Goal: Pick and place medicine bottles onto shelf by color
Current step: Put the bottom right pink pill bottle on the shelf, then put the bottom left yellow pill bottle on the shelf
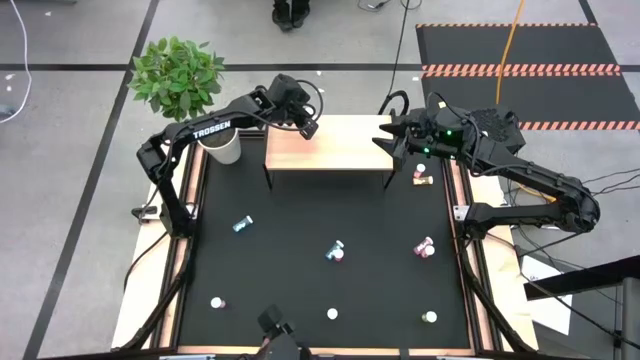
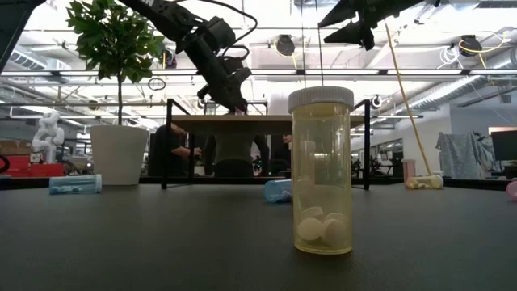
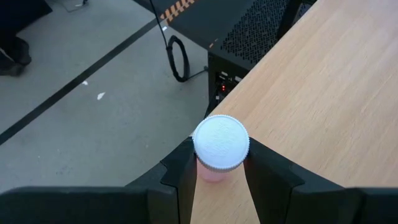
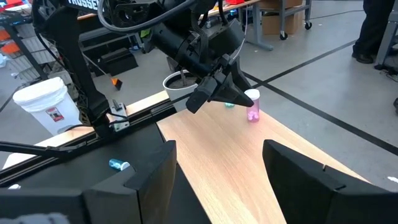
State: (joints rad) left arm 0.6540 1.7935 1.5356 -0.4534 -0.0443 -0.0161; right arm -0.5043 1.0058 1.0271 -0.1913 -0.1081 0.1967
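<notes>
Left gripper (image 4: 233, 94) is closed on a pink bottle (image 4: 252, 109): fingers (image 3: 180, 174) pinch either side just under the white cap, bottle sitting dead centre between the jaws. Bottle's long axis is upright, cap up, base at the wooden shelf (image 1: 345, 150) top near its far left corner. Can't tell if the base is actually resting on the wood or a hair above it; right wrist view suggests touching or nearly so. Judgement: this is the placing step, and what the next move turns on is that the bottle stands vertical with the jaws gripping across it horizontally, so opening should leave it standing if the base is down.

Right gripper (image 1: 392, 137) hovers over the shelf's opposite end, jaws wide, nothing between them. The pink bottle lies well ahead of those jaws, across the shelf top, so the left arm is clearly the nearer one.

Other bottles on the dark table (image 1: 300, 240), all well apart from both grippers: a teal one (image 1: 241, 224) lying on its side, a pair (image 1: 336, 251) mid-table, a pink one (image 1: 425, 246) on its side to the right, a yellow one (image 2: 322, 171) upright near the front edge. Two more (image 1: 420, 176) sit just beside the shelf's right legs, closest to the right gripper. Plant pot (image 1: 222, 146) stands beside the shelf's left end.
</notes>
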